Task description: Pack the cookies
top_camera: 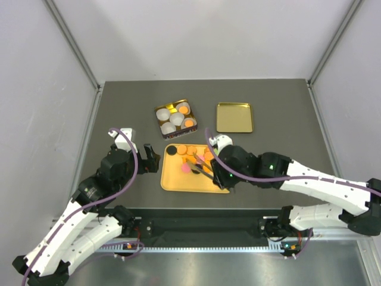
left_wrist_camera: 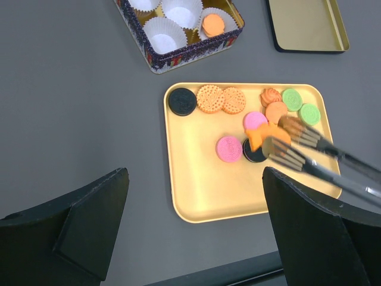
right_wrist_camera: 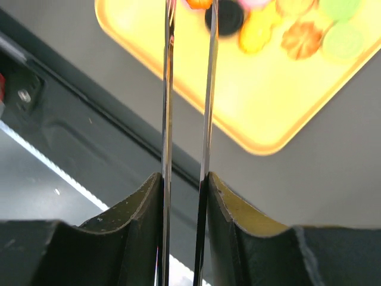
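The right gripper (right_wrist_camera: 184, 190) is closed narrow on tongs (left_wrist_camera: 315, 158), and their tips pinch an orange cookie (left_wrist_camera: 262, 137) just above the tray (left_wrist_camera: 190, 196). Other cookies (left_wrist_camera: 221, 99) lie on it. The left gripper (top_camera: 149, 159) stands wide, beside the tray.

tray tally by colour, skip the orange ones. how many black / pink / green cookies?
On the yellow tray:
black cookies: 2
pink cookies: 2
green cookies: 2
Total: 6
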You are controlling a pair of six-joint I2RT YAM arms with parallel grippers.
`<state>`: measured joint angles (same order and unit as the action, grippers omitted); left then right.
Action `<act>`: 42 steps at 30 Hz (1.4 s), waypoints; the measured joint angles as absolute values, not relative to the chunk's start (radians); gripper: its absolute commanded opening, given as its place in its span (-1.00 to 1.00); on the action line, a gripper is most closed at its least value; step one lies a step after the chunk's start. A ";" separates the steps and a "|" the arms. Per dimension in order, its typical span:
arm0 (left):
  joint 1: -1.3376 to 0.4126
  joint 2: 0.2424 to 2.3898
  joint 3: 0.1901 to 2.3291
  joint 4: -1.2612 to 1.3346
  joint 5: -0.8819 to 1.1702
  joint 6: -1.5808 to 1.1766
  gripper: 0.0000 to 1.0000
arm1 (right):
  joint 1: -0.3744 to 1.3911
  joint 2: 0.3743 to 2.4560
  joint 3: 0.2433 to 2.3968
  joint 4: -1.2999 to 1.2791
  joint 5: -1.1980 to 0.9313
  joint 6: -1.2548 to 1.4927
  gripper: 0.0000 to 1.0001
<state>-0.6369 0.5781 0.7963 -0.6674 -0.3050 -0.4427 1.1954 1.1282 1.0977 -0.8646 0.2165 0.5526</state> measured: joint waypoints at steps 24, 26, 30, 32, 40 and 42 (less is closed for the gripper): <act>-0.637 0.579 0.796 -0.667 -0.314 -0.443 0.98 | 0.807 1.797 1.650 -0.651 0.118 0.330 -0.55; -0.637 0.579 0.796 -0.667 -0.314 -0.443 0.98 | 0.807 1.837 1.671 -0.647 0.118 0.325 -0.56; -0.637 0.579 0.796 -0.667 -0.314 -0.443 0.98 | 0.807 1.891 1.691 -0.627 0.121 0.323 -0.56; -0.637 0.579 0.796 -0.667 -0.314 -0.443 0.98 | 0.807 1.903 1.691 -0.625 0.123 0.323 -0.56; -0.637 0.579 0.796 -0.667 -0.313 -0.443 0.98 | 0.806 1.915 1.704 -0.619 0.138 0.322 -0.48; -0.637 0.579 0.796 -0.667 -0.313 -0.443 0.98 | 0.806 1.916 1.710 -0.614 0.138 0.322 -0.47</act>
<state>-0.6369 0.5785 0.7963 -0.6674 -0.3134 -0.4431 0.8062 1.9160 1.7103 -0.6136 0.1379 0.3218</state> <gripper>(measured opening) 0.991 0.323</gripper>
